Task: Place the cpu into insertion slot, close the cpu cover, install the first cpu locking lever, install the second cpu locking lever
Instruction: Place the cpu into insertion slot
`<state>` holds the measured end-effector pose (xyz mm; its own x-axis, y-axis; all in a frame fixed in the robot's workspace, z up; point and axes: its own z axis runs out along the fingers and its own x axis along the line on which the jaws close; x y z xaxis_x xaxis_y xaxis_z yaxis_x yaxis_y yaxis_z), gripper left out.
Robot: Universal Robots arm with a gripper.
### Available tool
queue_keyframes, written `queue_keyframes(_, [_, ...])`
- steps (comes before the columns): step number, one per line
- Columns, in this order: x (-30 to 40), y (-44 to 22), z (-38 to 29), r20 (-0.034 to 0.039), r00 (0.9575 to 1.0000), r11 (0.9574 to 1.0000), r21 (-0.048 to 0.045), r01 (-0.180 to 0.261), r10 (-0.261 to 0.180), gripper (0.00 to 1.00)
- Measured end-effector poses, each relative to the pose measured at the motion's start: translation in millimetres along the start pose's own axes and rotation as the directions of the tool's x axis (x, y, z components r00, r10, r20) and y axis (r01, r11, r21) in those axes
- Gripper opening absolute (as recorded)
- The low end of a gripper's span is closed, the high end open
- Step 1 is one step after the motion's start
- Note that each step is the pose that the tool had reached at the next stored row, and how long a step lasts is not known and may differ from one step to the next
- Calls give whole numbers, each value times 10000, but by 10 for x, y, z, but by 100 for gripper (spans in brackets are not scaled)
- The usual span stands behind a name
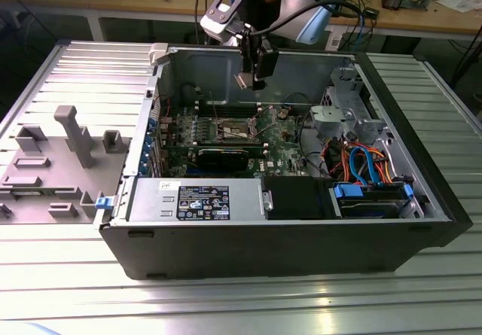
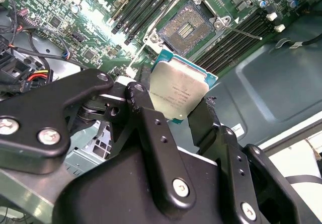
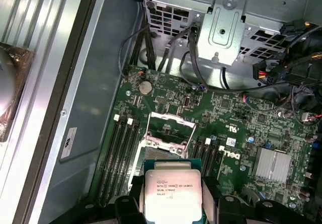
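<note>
Clamping the cpu (image 3: 172,194) by two opposite edges, the claw (image 3: 172,206) hovers above the insertion slot (image 3: 168,131), which lies below and slightly ahead, contacts exposed.

The arm (image 1: 226,11) has silver-grey joints and a pale blue cap (image 1: 312,22), and black cables (image 1: 335,4) run beside it. The gripper (image 2: 173,100) is matt black, with flat angular fingers (image 2: 151,123) joined by round silver screws (image 2: 181,187).
</note>
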<state>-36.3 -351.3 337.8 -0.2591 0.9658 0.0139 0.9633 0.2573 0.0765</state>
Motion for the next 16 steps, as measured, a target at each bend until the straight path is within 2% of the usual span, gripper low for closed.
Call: queue_keyframes(16, [0, 0, 1, 15, 9998, 9998, -3, -201, 202, 54])
